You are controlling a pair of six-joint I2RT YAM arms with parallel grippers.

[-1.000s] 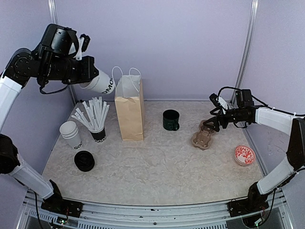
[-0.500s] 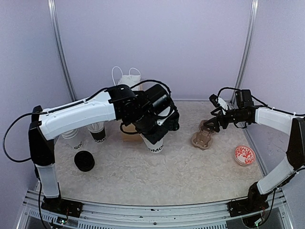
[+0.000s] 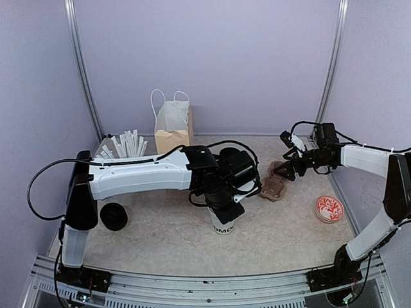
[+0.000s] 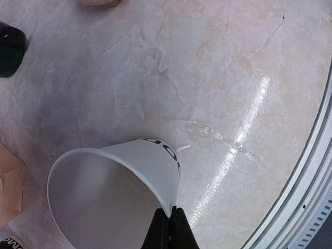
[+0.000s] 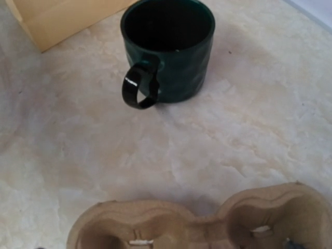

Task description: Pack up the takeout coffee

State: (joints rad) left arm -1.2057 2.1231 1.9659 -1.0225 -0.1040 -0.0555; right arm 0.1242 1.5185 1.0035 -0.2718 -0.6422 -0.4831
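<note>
- We judged the packing to be at an early stage: one white paper cup [image 3: 223,224] was out in the middle of the surface [image 3: 289,237], open at the top with no lid on it.
- The left end effector [image 4: 168,222] was pressed together on the near rim of that cup, pinching the paper wall; we could not tell whether the cup's base touched the surface.
- The black lids [image 3: 113,216] sat in a stack at the left, well apart from the cup, so the lid had not yet gone on.
- The cardboard carrier [image 3: 273,186] lay to the right with the sockets we could see empty. The right end effector [image 3: 284,170] hovered at its far end with jaws spread wide, holding nothing that we could see.
- The brown paper bag [image 3: 173,125] stood at the back; its inside was hidden from us.
- A dark green mug [image 5: 168,52] stood to the left of the carrier, and straws [image 3: 128,144] stood at the back left.
- The surface was pale, marbled beige with some glare, a metal rail [image 3: 212,282] along its near edge, and lilac walls [image 3: 257,58] around it.
</note>
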